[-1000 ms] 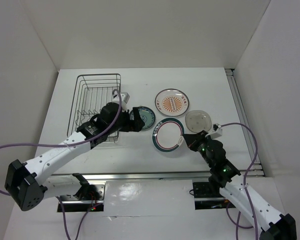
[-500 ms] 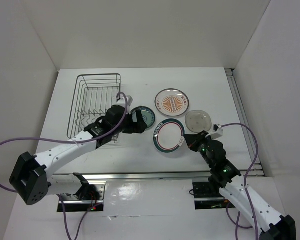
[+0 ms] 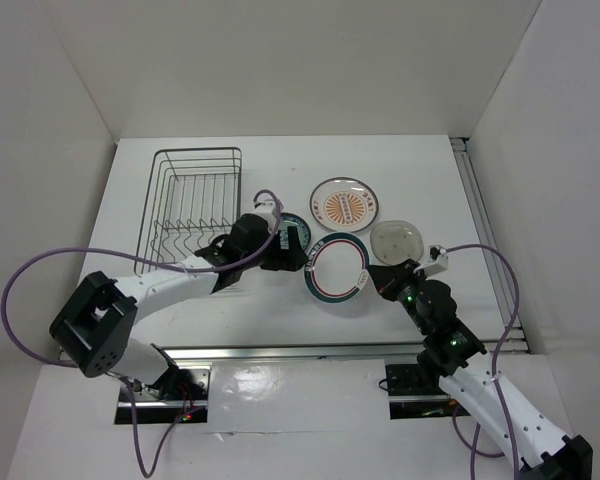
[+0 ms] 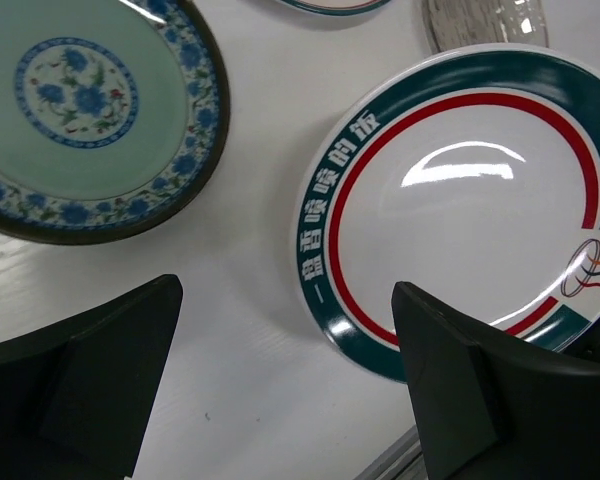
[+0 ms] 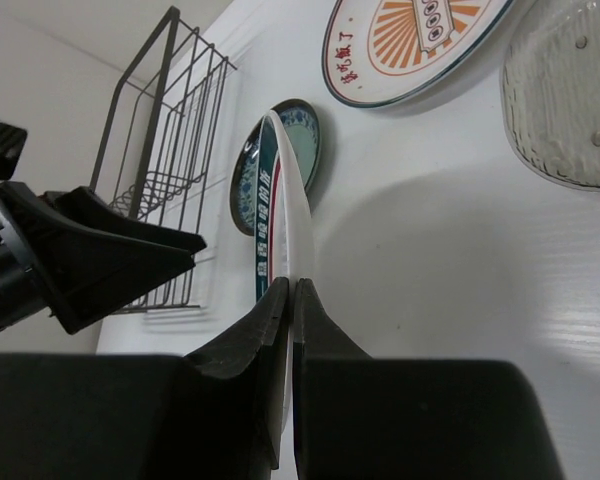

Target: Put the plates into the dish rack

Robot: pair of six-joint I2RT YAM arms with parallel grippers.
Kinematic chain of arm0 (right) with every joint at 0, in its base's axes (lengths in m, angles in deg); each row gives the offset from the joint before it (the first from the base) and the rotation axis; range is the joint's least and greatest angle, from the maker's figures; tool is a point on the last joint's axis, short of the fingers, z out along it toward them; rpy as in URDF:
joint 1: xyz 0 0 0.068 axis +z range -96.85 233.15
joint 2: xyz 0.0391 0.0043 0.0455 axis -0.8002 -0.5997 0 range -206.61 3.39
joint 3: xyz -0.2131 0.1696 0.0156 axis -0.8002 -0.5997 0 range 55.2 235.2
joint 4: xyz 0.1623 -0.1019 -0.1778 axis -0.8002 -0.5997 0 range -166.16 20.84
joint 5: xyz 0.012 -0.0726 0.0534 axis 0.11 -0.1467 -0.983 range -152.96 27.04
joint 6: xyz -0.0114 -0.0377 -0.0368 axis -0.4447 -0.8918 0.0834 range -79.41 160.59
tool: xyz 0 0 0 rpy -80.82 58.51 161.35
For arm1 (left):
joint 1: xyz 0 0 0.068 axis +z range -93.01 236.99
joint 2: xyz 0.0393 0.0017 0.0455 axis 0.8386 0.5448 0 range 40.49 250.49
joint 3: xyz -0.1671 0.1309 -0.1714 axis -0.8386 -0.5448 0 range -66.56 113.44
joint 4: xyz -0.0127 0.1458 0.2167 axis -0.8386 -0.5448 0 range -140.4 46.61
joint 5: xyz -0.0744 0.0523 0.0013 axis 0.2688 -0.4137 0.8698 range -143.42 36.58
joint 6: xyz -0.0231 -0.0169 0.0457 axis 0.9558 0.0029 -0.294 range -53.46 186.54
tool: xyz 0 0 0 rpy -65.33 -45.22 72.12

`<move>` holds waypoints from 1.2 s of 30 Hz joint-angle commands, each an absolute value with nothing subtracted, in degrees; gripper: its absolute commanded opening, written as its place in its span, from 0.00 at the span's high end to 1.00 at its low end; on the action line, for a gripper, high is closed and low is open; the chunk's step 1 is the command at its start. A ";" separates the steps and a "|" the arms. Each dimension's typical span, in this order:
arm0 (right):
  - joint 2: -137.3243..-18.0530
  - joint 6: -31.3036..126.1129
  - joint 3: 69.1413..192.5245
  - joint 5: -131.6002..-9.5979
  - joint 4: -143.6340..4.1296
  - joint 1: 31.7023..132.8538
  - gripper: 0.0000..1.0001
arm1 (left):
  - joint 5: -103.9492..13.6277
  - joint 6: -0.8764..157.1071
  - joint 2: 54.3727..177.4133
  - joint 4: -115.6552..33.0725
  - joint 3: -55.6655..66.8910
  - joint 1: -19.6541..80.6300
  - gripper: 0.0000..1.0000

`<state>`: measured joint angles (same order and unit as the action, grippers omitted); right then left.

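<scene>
My right gripper is shut on the rim of the white plate with teal-and-red rings and holds it face up above the table; the gripper and that plate also show in the top view. My left gripper is open and empty, hovering just left of the ringed plate and beside the teal-blue patterned plate. In the top view the left gripper partly covers the teal-blue plate. The sunburst plate lies flat behind. The wire dish rack stands at the left, with no plates in it.
A clear glass dish lies right of the ringed plate. White walls close in the table on the left, the back and the right. A metal rail runs along the near edge.
My left gripper has moved right from the rack's corner, beside the teal-blue plate, towards the ringed plate. My right gripper keeps hold of the ringed plate, almost unmoved.
</scene>
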<state>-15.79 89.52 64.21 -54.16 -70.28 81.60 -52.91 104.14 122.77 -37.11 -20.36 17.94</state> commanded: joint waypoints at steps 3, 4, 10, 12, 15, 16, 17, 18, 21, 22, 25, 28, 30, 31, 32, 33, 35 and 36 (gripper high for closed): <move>-13.93 88.94 68.99 -55.84 -67.93 81.36 1.00 | -42.63 102.75 126.52 -24.51 -20.33 18.93 0.00; -13.92 88.93 69.00 -56.36 -67.93 81.36 1.00 | -41.05 103.27 127.05 -23.54 -20.33 18.93 0.00; -12.34 88.40 70.14 -56.89 -69.68 81.36 1.00 | -35.67 105.03 130.22 -18.79 -20.85 21.21 0.01; -12.34 88.40 70.66 -56.89 -70.21 81.36 1.00 | -35.15 105.73 130.22 -17.30 -21.56 21.74 0.01; -12.34 88.40 70.67 -56.89 -70.21 81.36 1.00 | -33.57 106.78 130.75 -16.15 -22.87 22.89 0.01; -12.34 88.40 70.67 -57.42 -70.21 81.36 1.00 | -32.60 106.79 131.53 -14.06 -22.87 23.58 0.01; -12.34 88.40 70.67 -57.42 -70.21 81.36 1.00 | -30.42 108.18 132.50 -12.47 -23.48 24.29 0.02; -12.34 88.40 70.67 -57.42 -70.21 81.36 1.00 | -28.92 108.98 133.20 -10.80 -24.19 24.29 0.04; -12.34 88.40 70.67 -57.94 -69.60 81.36 1.00 | -21.03 113.81 136.71 -0.62 -26.12 25.87 0.05; -12.34 88.40 70.67 -57.95 -69.60 81.36 1.00 | -19.08 115.30 137.77 2.63 -26.65 26.57 0.05; -12.34 88.40 70.67 -57.95 -69.60 81.36 1.00 | -13.09 121.02 142.85 13.71 -27.18 27.19 0.08; -12.34 88.40 70.67 -57.95 -70.12 81.36 1.00 | -10.01 126.03 147.17 22.32 -27.18 27.19 0.28; -11.81 88.40 70.67 -57.95 -70.65 81.36 1.00 | -10.00 129.10 147.80 26.90 -27.18 27.19 0.38; -11.81 88.40 70.67 -57.95 -70.65 81.36 1.00 | -8.70 129.11 147.80 27.44 -27.18 27.19 0.64; -11.81 88.40 70.67 -57.95 -70.65 81.36 1.00 | -8.69 129.11 147.80 27.44 -27.18 27.19 0.79; -11.29 88.40 70.67 -57.95 -70.65 81.36 1.00 | -8.69 129.11 146.76 25.44 -26.66 27.19 0.97; -11.29 87.88 70.67 -57.95 -71.18 81.36 1.00 | -8.69 126.48 145.00 21.57 -26.65 27.19 1.00; -11.29 87.88 70.67 -57.95 -71.18 81.36 1.00 | -8.69 125.69 143.07 19.73 -26.13 27.19 1.00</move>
